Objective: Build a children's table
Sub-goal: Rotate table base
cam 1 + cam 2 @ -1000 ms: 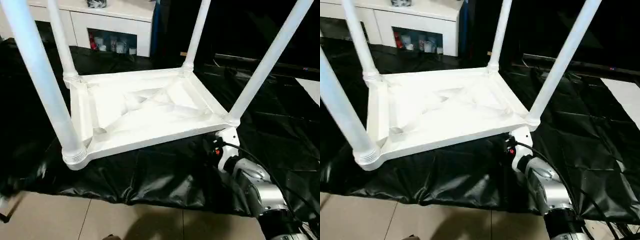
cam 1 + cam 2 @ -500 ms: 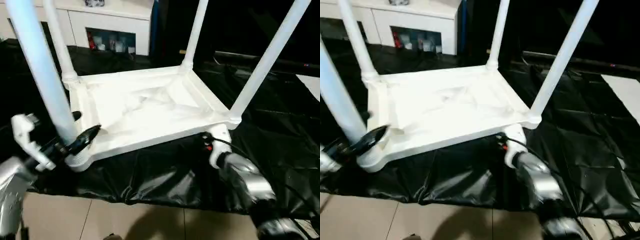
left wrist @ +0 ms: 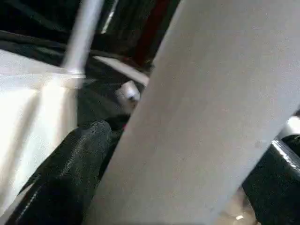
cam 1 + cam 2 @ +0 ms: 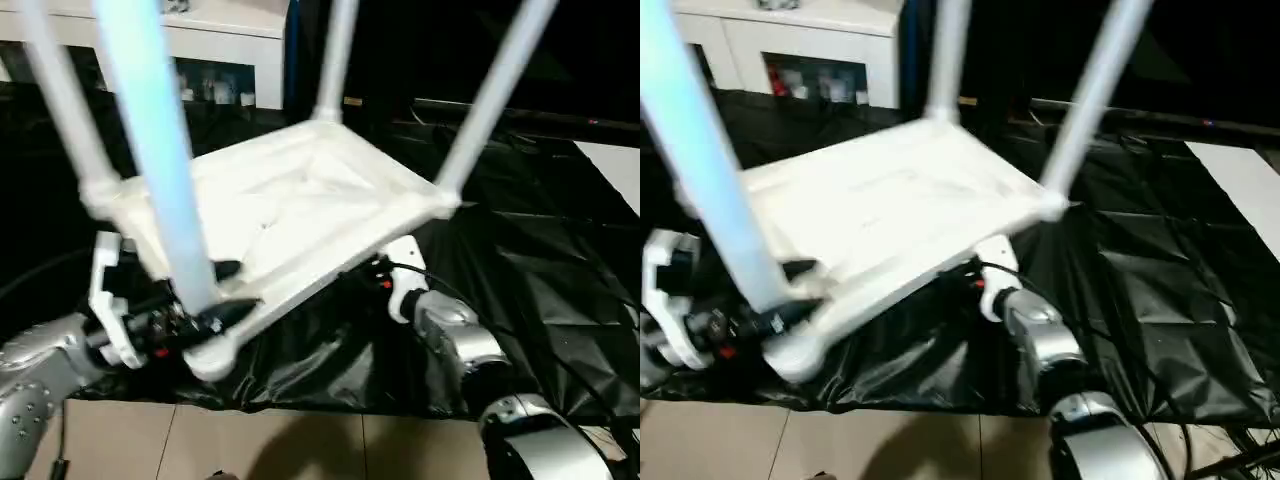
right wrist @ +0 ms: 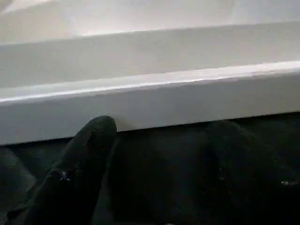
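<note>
The children's table (image 4: pixel 290 205) lies upside down on the black cover, tilted, with its legs pointing up. My left gripper (image 4: pixel 230 290) is shut on the near-left leg (image 4: pixel 165 170) just above its corner socket (image 4: pixel 205 350). In the left wrist view that leg (image 3: pixel 197 117) fills the gap between the two black fingers (image 3: pixel 79 154). My right gripper (image 5: pixel 164 126) is open at the top's near-right edge. Its fingertips (image 5: pixel 96 129) sit just under the white rim (image 5: pixel 150 98). The right wrist (image 4: pixel 405 290) shows below that edge.
The black-covered work table (image 4: pixel 520 250) spreads under and to the right of the white table. A white cabinet (image 4: pixel 230 45) with shelves stands behind. Tiled floor (image 4: pixel 300 450) runs along the near edge. A white sheet (image 4: pixel 615 165) lies at the far right.
My left arm has come in from the left and closed around the near-left leg. The white table has tilted and turned counterclockwise. The view itself has also shifted.
</note>
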You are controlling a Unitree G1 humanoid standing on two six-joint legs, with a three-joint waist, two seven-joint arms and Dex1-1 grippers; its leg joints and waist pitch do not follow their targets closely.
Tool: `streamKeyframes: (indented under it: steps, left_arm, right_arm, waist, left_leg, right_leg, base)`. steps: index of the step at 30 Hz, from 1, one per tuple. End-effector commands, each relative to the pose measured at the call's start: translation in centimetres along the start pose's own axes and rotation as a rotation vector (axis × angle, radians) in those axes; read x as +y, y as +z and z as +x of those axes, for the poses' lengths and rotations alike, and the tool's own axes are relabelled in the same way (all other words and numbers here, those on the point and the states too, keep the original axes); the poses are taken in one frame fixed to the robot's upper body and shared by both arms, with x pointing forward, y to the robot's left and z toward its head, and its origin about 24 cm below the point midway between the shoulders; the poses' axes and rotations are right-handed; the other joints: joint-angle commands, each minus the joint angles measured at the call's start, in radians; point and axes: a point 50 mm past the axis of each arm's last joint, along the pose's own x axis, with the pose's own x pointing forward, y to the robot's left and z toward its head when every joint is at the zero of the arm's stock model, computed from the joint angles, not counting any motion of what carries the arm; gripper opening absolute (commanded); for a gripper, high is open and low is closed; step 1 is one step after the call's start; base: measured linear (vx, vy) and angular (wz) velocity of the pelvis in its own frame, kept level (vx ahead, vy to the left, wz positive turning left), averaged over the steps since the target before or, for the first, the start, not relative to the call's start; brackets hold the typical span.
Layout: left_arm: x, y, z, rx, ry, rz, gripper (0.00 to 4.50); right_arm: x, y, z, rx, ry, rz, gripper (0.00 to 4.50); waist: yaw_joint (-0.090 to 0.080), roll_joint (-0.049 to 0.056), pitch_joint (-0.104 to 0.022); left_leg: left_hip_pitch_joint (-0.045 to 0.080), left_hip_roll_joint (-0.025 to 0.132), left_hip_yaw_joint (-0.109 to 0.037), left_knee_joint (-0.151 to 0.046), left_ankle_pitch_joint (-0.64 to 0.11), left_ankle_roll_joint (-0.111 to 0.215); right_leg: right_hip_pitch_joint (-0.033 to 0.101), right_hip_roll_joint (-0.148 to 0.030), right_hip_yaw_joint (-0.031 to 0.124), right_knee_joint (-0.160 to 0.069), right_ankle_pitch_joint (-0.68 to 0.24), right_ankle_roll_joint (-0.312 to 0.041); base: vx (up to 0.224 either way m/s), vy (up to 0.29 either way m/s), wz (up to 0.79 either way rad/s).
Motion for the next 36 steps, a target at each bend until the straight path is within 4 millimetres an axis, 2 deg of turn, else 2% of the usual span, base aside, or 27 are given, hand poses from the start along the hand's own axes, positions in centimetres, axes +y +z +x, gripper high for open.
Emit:
streamKeyframes:
  steps: [1,7,8,9,10,12,13,14,15,16,17,18,19,20,21,22,23,25,28,30,34,36]
  left_arm:
    - [-1.2,-0.2,1.4,-0.008,-0.098,-0.036,4.41]
    - [-1.6,-0.7,3.1,-0.004,-0.129,-0.066,4.41]
    - [-1.5,-0.8,3.9,0.002,-0.140,-0.055,4.41]
    - [-1.5,-0.8,3.9,0.002,-0.140,-0.055,4.41]
    - [-1.5,-0.7,4.4,-0.004,-0.157,-0.064,4.41]
    - [-1.5,-0.6,4.8,-0.009,-0.171,-0.064,4.41]
    - [-1.2,-0.4,6.2,-0.010,-0.199,-0.044,4.41]
    - [-1.2,-0.4,6.2,-0.010,-0.199,-0.044,4.41]
    - [-0.8,-0.2,7.3,-0.012,-0.209,-0.018,4.41]
    - [-0.8,-0.1,7.5,-0.013,-0.211,-0.013,4.41]
    - [-0.7,0.0,8.3,-0.018,-0.236,-0.007,4.41]
    - [-0.7,0.2,9.0,-0.022,-0.252,-0.002,4.41]
    - [-0.3,0.4,10.4,-0.027,-0.257,0.031,4.41]
    - [-0.3,0.4,10.4,-0.027,-0.257,0.031,4.41]
    - [0.0,0.4,11.0,-0.026,-0.232,0.064,4.41]
    - [0.7,0.4,12.0,-0.025,-0.200,0.097,4.41]
    - [0.9,0.3,12.2,-0.020,-0.189,0.105,4.41]
    - [1.5,0.2,12.9,-0.014,-0.149,0.144,4.41]
    - [2.3,-0.1,14.1,-0.006,-0.065,0.206,4.41]
    - [2.6,-0.2,14.5,-0.006,-0.028,0.237,4.41]
    - [3.3,-0.5,15.3,-0.035,0.077,0.303,4.41]
    - [3.3,-0.8,15.2,-0.046,0.096,0.313,4.41]
  right_arm:
    - [1.9,1.4,1.2,-0.049,0.103,-0.024,3.69]
    - [3.6,1.3,2.0,-0.058,0.203,-0.020,3.69]
    - [3.7,1.2,2.1,-0.057,0.216,-0.009,3.69]
    - [3.7,1.2,2.1,-0.057,0.216,-0.009,3.69]
    - [3.9,1.1,2.1,-0.059,0.238,-0.004,3.69]
    - [4.0,1.0,2.0,-0.058,0.259,-0.003,3.69]
    - [4.0,0.7,1.8,-0.051,0.285,-0.003,3.69]
    - [4.0,0.7,1.8,-0.051,0.285,-0.003,3.69]
    - [3.8,0.5,1.6,-0.047,0.289,-0.006,3.69]
    - [3.8,0.4,1.6,-0.046,0.290,-0.007,3.69]
    - [3.8,0.3,1.4,-0.048,0.310,0.003,3.69]
    - [3.7,0.2,1.3,-0.050,0.316,0.006,3.69]
    - [3.1,0.1,1.2,-0.051,0.256,-0.013,3.69]
    - [3.1,0.1,1.2,-0.051,0.256,-0.013,3.69]
    - [2.6,0.2,1.1,-0.059,0.210,-0.011,3.69]
    - [1.4,0.4,0.8,-0.074,0.112,-0.008,3.69]
    - [0.9,0.5,0.7,-0.085,0.077,0.000,3.69]
    - [-0.3,0.8,0.0,-0.117,0.025,0.023,3.69]
    - [-2.2,0.9,-1.5,-0.157,-0.035,0.027,3.69]
    - [-2.7,0.8,-2.0,-0.167,-0.046,0.028,3.69]
    - [-4.0,0.4,-3.8,-0.190,-0.092,0.016,3.69]
    - [-4.4,0.2,-4.6,-0.203,-0.106,0.008,3.69]
  waist:
    - [0.005,0.024,-0.048]
    - [0.004,0.023,-0.046]
    - [0.005,0.018,-0.045]
    - [0.007,0.022,-0.046]
    - [0.010,0.025,-0.046]
    - [0.011,0.023,-0.049]
    - [0.010,0.022,-0.049]
    - [0.014,0.022,-0.048]
    - [0.013,0.022,-0.046]
    - [0.015,0.022,-0.048]
    - [0.016,0.035,-0.049]
    - [0.014,0.027,-0.049]
    - [0.016,0.033,-0.049]
    - [0.015,0.032,-0.050]
    - [0.016,0.037,-0.051]
    - [0.014,0.033,-0.049]
    - [0.015,0.038,-0.050]
    - [0.016,0.029,-0.053]
    - [0.018,0.033,-0.055]
    - [0.020,0.034,-0.057]
    - [0.023,0.032,-0.053]
    - [0.028,0.028,-0.051]
  left_leg:
    - [0.008,0.022,-0.012,-0.076,-0.301,-0.049]
    - [0.010,0.025,-0.014,-0.079,-0.319,-0.050]
    - [0.011,0.025,-0.013,-0.079,-0.323,-0.050]
    - [0.012,0.025,-0.014,-0.079,-0.323,-0.051]
    - [0.013,0.025,-0.014,-0.078,-0.315,-0.054]
    - [0.010,0.024,-0.014,-0.078,-0.300,-0.058]
    - [0.009,0.024,-0.014,-0.078,-0.295,-0.057]
    - [0.014,0.023,-0.012,-0.076,-0.296,-0.053]
    - [0.010,0.023,-0.013,-0.079,-0.302,-0.054]
    - [0.012,0.023,-0.013,-0.077,-0.303,-0.055]
    - [0.012,0.023,-0.015,-0.076,-0.305,-0.060]
    - [0.011,0.022,-0.015,-0.076,-0.315,-0.060]
    - [0.011,0.023,-0.017,-0.076,-0.312,-0.062]
    - [0.013,0.022,-0.014,-0.074,-0.309,-0.063]
    - [0.012,0.023,-0.017,-0.074,-0.307,-0.066]
    - [0.011,0.021,-0.016,-0.074,-0.311,-0.061]
    - [0.013,0.021,-0.016,-0.072,-0.313,-0.063]
    - [0.008,0.021,-0.017,-0.071,-0.290,-0.053]
    - [0.002,0.020,-0.014,-0.065,-0.231,-0.022]
    - [0.003,0.021,-0.014,-0.062,-0.208,-0.013]
    - [0.004,0.020,-0.011,-0.062,-0.230,-0.003]
    - [0.003,0.023,-0.014,-0.065,-0.260,0.000]
  right_leg:
    - [0.041,-0.056,0.048,-0.063,-0.207,-0.188]
    - [0.038,-0.056,0.049,-0.067,-0.249,-0.176]
    - [0.037,-0.056,0.049,-0.069,-0.261,-0.172]
    - [0.037,-0.056,0.049,-0.068,-0.264,-0.169]
    - [0.036,-0.057,0.050,-0.067,-0.253,-0.167]
    - [0.040,-0.055,0.049,-0.063,-0.217,-0.172]
    - [0.041,-0.055,0.049,-0.062,-0.208,-0.174]
    - [0.037,-0.055,0.049,-0.065,-0.210,-0.173]
    - [0.040,-0.056,0.049,-0.068,-0.225,-0.172]
    - [0.040,-0.058,0.049,-0.068,-0.232,-0.170]
    - [0.040,-0.060,0.050,-0.066,-0.231,-0.171]
    - [0.042,-0.058,0.049,-0.069,-0.244,-0.169]
    - [0.042,-0.060,0.049,-0.068,-0.239,-0.171]
    - [0.040,-0.060,0.049,-0.072,-0.235,-0.173]
    - [0.043,-0.061,0.049,-0.068,-0.224,-0.179]
    - [0.042,-0.060,0.048,-0.074,-0.238,-0.177]
    - [0.043,-0.060,0.048,-0.071,-0.237,-0.177]
    - [0.049,-0.061,0.048,-0.071,-0.224,-0.177]
    - [0.054,-0.059,0.048,-0.064,-0.149,-0.190]
    - [0.055,-0.061,0.047,-0.060,-0.119,-0.198]
    - [0.052,-0.061,0.046,-0.069,-0.155,-0.201]
    - [0.053,-0.062,0.045,-0.075,-0.213,-0.179]
  base:
    - [0.000,0.000,0.00]
    - [0.000,0.000,0.00]
    - [0.000,0.000,0.00]
    - [0.000,0.000,0.00]
    - [0.000,0.000,0.00]
    - [0.000,0.000,0.00]
    - [0.000,0.000,0.00]
    - [0.000,0.000,0.00]
    - [0.000,0.000,0.00]
    - [0.000,0.000,0.00]
    - [0.000,0.000,0.00]
    - [0.000,0.000,0.00]
    - [0.000,0.000,0.00]
    - [0.000,0.000,0.00]
    - [0.000,0.000,0.00]
    - [0.000,0.000,0.00]
    - [0.000,0.000,0.00]
    - [0.000,0.000,0.00]
    - [0.000,0.000,0.00]
    - [0.000,0.000,0.00]
    - [0.000,0.000,0.00]
    - [0.000,0.000,0.00]
